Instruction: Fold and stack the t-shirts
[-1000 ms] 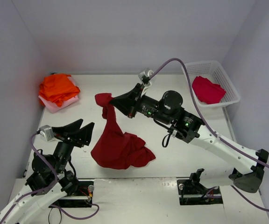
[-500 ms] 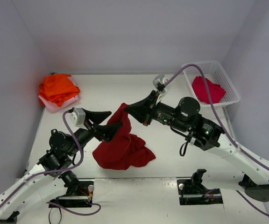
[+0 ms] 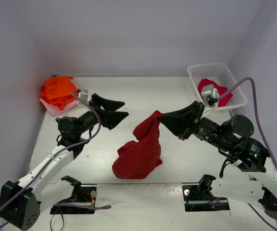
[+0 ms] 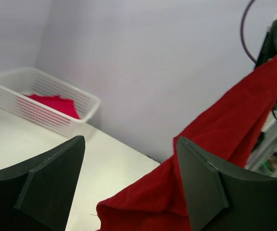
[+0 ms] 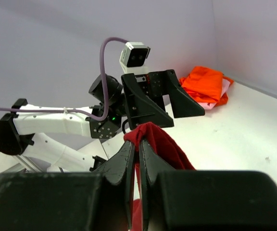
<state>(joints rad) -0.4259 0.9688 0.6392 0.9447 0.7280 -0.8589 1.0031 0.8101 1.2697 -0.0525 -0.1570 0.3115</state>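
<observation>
The large dark red t-shirt (image 3: 141,154) hangs from my right gripper (image 3: 159,116), which is shut on a bunched top corner; the lower part lies crumpled on the table. In the right wrist view the jaws (image 5: 137,142) pinch that red fold (image 5: 165,144). My left gripper (image 3: 125,108) is open, raised to the left of the held corner and apart from it. In its own view the red cloth (image 4: 234,120) hangs behind the right finger, with nothing between the fingers (image 4: 129,139). Orange t-shirts (image 3: 57,90) sit folded on a pale pink one (image 3: 56,109) at the back left.
A white lattice basket (image 3: 239,103) stands at the back right with a crimson t-shirt (image 3: 211,91) in it, also seen in the left wrist view (image 4: 56,103). Walls close in the table on the left, back and right.
My right gripper has carried the red shirt's corner to the right and nearer, dragging the cloth along. My left gripper rose from beside the cloth and swung further back, still open.
</observation>
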